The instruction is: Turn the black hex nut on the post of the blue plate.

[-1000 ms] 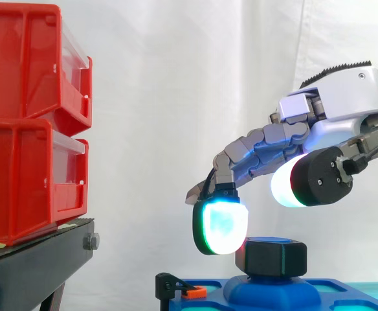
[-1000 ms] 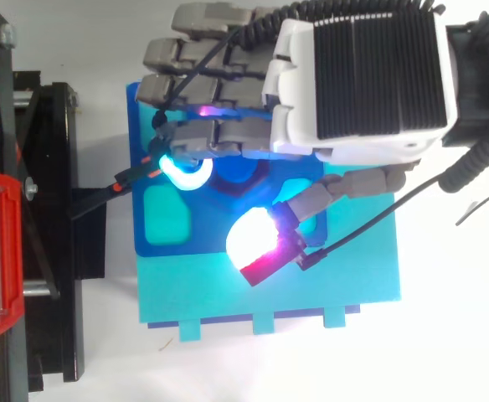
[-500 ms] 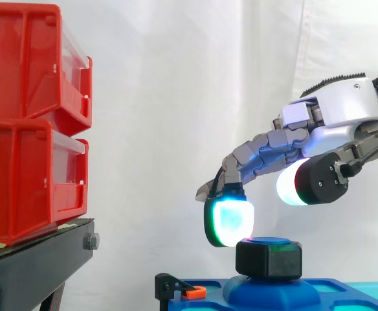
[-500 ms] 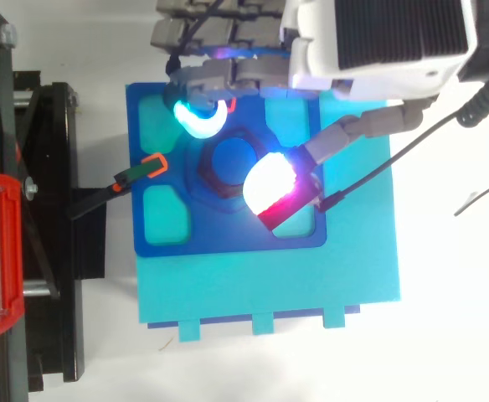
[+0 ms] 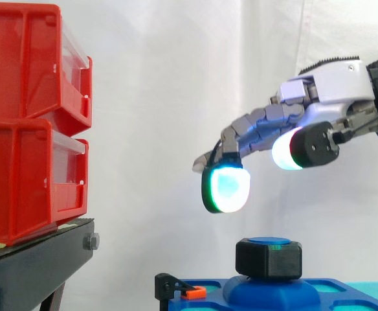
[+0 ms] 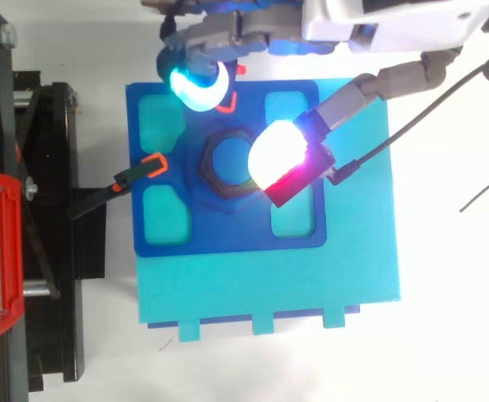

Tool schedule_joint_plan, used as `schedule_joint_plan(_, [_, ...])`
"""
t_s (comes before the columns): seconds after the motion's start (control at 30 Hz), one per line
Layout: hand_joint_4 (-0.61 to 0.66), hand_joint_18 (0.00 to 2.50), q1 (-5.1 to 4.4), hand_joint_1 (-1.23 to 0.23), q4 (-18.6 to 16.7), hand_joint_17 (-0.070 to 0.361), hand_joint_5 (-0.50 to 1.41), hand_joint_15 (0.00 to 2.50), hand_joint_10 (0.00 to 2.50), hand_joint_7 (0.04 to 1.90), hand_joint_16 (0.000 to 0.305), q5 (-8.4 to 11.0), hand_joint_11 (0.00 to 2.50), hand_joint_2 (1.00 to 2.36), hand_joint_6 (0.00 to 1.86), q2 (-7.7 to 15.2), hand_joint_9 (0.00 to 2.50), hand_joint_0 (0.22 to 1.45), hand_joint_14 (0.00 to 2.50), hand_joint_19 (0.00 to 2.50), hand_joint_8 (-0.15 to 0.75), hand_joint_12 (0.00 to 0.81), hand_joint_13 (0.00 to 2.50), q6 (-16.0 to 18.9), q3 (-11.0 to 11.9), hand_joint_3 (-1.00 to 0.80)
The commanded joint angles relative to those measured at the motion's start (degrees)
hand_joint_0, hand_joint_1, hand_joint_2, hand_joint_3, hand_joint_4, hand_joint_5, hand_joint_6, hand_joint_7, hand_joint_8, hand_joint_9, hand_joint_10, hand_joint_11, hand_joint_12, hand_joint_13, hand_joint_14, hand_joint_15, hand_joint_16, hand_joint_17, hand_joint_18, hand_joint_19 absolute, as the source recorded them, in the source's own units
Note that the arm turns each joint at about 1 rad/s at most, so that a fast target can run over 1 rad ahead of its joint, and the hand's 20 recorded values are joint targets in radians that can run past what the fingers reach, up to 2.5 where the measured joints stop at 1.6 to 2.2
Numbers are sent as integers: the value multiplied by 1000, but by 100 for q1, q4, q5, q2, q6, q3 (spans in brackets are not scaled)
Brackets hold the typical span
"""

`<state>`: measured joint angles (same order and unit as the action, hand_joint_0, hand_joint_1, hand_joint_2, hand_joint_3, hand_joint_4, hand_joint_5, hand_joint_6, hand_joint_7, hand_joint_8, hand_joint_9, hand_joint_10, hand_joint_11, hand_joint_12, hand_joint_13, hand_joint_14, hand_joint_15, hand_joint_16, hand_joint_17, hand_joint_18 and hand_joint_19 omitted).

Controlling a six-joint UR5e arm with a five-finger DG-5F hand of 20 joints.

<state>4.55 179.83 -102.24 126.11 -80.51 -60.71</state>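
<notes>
Our hand [image 5: 334, 87] hovers above the nut [image 5: 268, 258], fingers spread and empty; if we descend off-centre, we judge the pads [image 5: 226, 188] may slip off it.

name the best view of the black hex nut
Side view: the black hex nut stands unobstructed, with the hand above. The top view gives its hex outline, but a glowing fingertip covers its right side.
</notes>
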Motion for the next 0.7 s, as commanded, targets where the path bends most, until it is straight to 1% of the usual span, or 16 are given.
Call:
schedule_joint_plan(0.0, [190, 46, -33, -307, 35, 136, -208, 22, 0, 970, 61, 11, 0, 1000, 503, 1, 232, 475, 0, 75, 234, 371, 202, 0, 59, -500])
schedule_joint_plan(0.2, [189, 44, -112, -305, 0, 137, -209, 21, 0, 952, 61, 152, 0, 1000, 503, 10, 230, 474, 1, 79, 234, 373, 199, -9, 50, -500])
schedule_joint_plan(0.23, [187, 46, -156, -304, 9, 137, -209, 17, 0, 941, 61, 231, 0, 1000, 503, 10, 230, 473, 2, 83, 235, 373, 199, -9, 59, -500])
schedule_joint_plan(0.27, [189, 45, -156, -303, 9, 137, -209, 22, 0, 936, 61, 231, 0, 1000, 503, 10, 230, 474, 0, 83, 234, 373, 199, -9, 59, -500])
schedule_joint_plan(0.3, [188, 46, -217, -302, 26, 137, -208, 16, 0, 931, 61, 354, 0, 1000, 503, 10, 230, 474, 2, 76, 234, 373, 199, -9, 59, -500])
schedule_joint_plan(0.37, [185, 45, -288, -300, 53, 137, -208, 17, 0, 923, 61, 433, 0, 1000, 503, 10, 231, 473, 0, 76, 234, 373, 199, -9, 24, -500])
schedule_joint_plan(0.43, [172, 42, -358, -293, 61, 138, -209, 15, 0, 873, 61, 521, 0, 1000, 503, 10, 229, 473, 0, 74, 233, 372, 196, -9, -11, -500])
schedule_joint_plan(0.5, [170, 35, -446, -287, 44, 138, -210, 6, 0, 841, 61, 627, 0, 1000, 502, 10, 229, 473, 0, 74, 233, 372, 189, -9, -90, -500])
schedule_joint_plan(0.53, [162, 26, -463, -284, 35, 138, -211, 1, 0, 822, 61, 653, 0, 1000, 503, 10, 225, 473, 0, 75, 230, 370, 183, -9, -99, -500])
schedule_joint_plan(0.57, [162, 23, -507, -283, 17, 138, -211, 4, 0, 820, 61, 706, 0, 1000, 502, 10, 223, 473, 0, 75, 229, 370, 182, -9, -126, -500])
schedule_joint_plan(0.6, [163, 20, -569, -280, -9, 138, -211, 0, 0, 819, 61, 802, 0, 1000, 502, 18, 222, 474, 0, 74, 228, 370, 180, -9, -152, -500])
schedule_joint_plan(0.67, [164, 19, -604, -278, -18, 138, -210, 6, 0, 820, 61, 837, 0, 1000, 503, 10, 220, 474, 0, 72, 227, 370, 179, -9, -178, -500])
